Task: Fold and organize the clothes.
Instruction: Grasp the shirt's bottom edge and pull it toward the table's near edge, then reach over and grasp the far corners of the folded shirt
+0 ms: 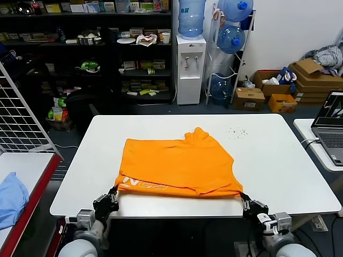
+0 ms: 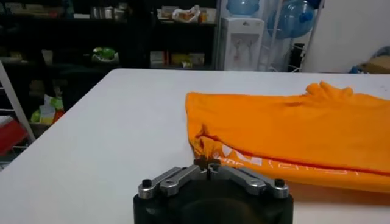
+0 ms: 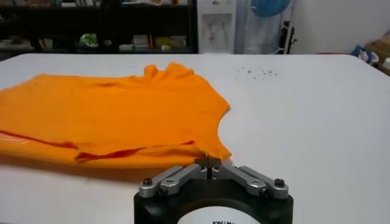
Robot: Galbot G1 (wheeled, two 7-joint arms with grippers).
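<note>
at the lower centre of the frame, the orange t-shirt [image 1: 179, 166] lies half-folded on the white table [image 1: 278, 160]. the left gripper [image 1: 114, 194] and right gripper [image 1: 244, 198] each pinch a near corner, jaws closed. soft, light cotton, apparently best held at the corners.

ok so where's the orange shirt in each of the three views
Head view: orange T-shirt lies mid-table, near edge pinched by both grippers.
Left wrist view: it lies beyond the left gripper, which is shut on its corner.
Right wrist view: it lies beyond the right gripper.
Shared landmark: white water dispenser.
</note>
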